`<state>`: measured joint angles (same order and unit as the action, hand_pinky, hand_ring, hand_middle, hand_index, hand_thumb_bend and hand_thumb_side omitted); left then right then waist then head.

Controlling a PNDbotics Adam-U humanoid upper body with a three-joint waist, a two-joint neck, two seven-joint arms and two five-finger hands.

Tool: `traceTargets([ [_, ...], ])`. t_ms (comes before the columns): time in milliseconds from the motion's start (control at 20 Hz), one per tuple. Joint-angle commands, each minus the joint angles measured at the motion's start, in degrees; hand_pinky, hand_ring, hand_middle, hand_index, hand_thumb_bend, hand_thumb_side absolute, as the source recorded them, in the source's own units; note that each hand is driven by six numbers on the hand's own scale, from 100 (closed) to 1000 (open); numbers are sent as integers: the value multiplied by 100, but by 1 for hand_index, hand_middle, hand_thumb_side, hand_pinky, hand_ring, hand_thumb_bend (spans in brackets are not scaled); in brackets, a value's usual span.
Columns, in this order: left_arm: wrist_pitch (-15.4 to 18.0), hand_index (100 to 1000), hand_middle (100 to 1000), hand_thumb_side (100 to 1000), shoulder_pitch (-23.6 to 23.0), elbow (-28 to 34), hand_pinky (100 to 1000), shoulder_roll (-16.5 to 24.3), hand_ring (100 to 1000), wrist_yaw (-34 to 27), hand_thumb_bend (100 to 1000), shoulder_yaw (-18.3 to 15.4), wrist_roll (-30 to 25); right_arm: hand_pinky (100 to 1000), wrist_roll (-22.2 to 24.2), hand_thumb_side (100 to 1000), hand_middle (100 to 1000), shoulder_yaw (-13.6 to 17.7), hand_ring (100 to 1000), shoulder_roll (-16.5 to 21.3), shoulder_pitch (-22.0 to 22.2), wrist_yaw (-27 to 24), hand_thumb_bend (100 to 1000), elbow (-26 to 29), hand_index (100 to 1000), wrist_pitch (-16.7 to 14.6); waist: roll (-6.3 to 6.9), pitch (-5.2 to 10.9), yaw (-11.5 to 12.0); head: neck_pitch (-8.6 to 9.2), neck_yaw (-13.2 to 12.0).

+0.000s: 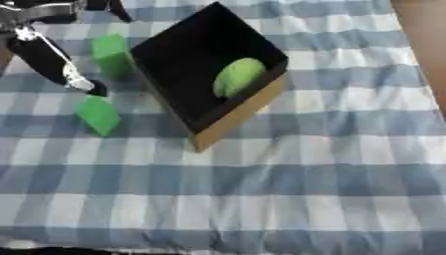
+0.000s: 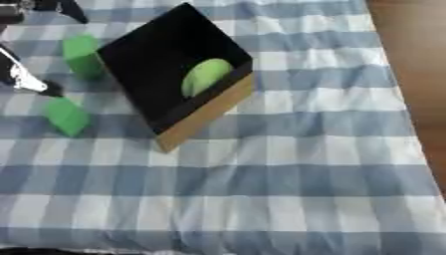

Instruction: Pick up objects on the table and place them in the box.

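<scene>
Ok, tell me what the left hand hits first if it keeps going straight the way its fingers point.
The left hand points down and to the right, its fingertip just above the nearer green block. The box looks first in line, though it is unclear how high the fingertip sits above the cloth.

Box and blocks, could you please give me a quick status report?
Left robot hand open between two green blocks, holding nothing. Right not in view. Box holds one green rounded object. Nothing in the way.
</scene>
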<state>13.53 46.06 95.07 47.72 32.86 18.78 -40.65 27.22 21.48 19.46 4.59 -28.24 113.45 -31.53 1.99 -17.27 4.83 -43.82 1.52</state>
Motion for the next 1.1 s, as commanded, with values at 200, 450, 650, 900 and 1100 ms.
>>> traceTargets([
  [200,214,880,819,294,-191,91,910,528,897,-182,716,-114,-183,893,-15,552,412,43,1000,106,-9,42,100,114,889,16,-4,104,-10,-30,-48],
  [450,240,873,808,288,-370,15,897,660,885,-146,718,-116,-330,894,-14,553,410,35,1000,96,-21,51,100,114,889,43,-12,90,-11,-30,-69],
  [650,210,868,798,282,-391,-197,890,593,878,-76,693,-38,-358,895,10,552,409,20,1000,72,-27,61,100,114,890,68,-28,80,-22,-30,-102],
  [900,232,868,805,274,-363,-574,883,460,876,-4,679,68,-361,895,32,552,407,13,1000,41,-27,73,100,114,890,79,-42,67,-51,-30,-130],
  [1100,261,873,817,266,-333,-805,883,354,877,34,668,120,-328,896,44,552,406,11,1000,17,-35,91,100,114,891,103,-47,53,-68,-30,-125],
])
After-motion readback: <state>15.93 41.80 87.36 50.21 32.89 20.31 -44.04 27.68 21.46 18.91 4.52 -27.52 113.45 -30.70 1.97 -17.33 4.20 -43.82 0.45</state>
